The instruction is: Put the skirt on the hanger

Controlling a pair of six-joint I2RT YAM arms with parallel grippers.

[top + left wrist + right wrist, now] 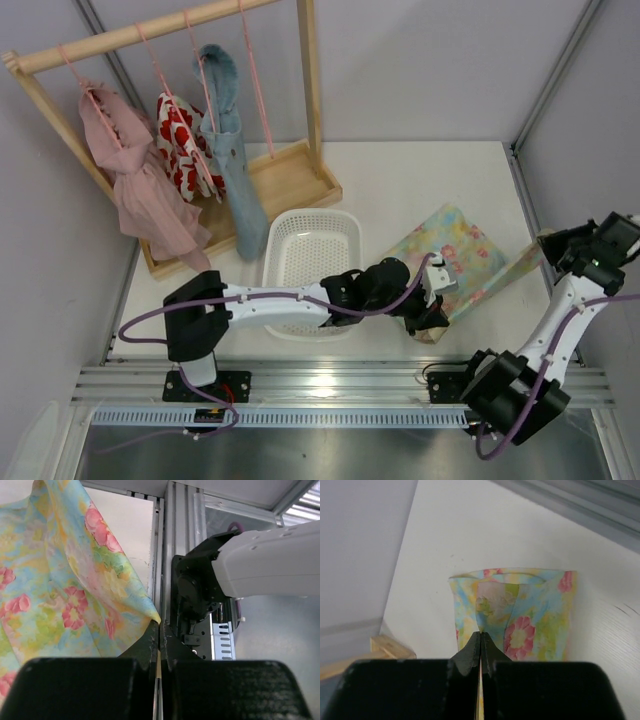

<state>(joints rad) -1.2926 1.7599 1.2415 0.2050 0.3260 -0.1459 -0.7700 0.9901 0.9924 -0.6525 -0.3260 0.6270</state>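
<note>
The skirt [455, 250], pale yellow and turquoise with pink flowers, lies on the white table right of the basket, held between both arms. My left gripper [432, 318] is shut on its near corner; in the left wrist view the cloth [60, 580] ends pinched between the fingers [160, 630]. My right gripper [545, 255] is shut on its right edge; in the right wrist view the skirt [530, 615] hangs out from the shut jaws [481, 637]. An empty thin pink hanger [258, 90] hangs edge-on at the right end of the wooden rack bar.
A white plastic basket [310, 214] stands left of the skirt. The wooden rack [290, 180] at the back left carries a pink garment [135, 180], a red-and-white garment [180, 145] and a denim garment [230, 160]. Walls close both sides.
</note>
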